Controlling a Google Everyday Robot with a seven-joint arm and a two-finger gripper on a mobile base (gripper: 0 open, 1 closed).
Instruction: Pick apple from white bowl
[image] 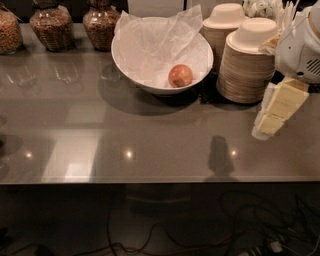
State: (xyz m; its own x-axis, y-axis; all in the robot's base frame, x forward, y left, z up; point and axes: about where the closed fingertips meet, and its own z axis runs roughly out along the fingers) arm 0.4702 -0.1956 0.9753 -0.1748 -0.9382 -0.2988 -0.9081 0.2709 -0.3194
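The apple (180,75), reddish-orange with a yellowish patch, lies in the right half of the white bowl (130,70), on crumpled white tissue paper. The bowl stands at the back middle of the grey counter. My gripper (265,128), cream-coloured on a white arm, hangs over the counter's right side. It is to the right of the bowl and nearer the front, well apart from the apple and in front of the beige bowl stacks. It holds nothing that I can see.
Two stacks of beige disposable bowls (247,60) stand just right of the white bowl. Three glass jars of snacks (50,27) line the back left. Cutlery (280,15) stands at the back right. The counter's front edge (150,182) runs across, with cables on the floor below.
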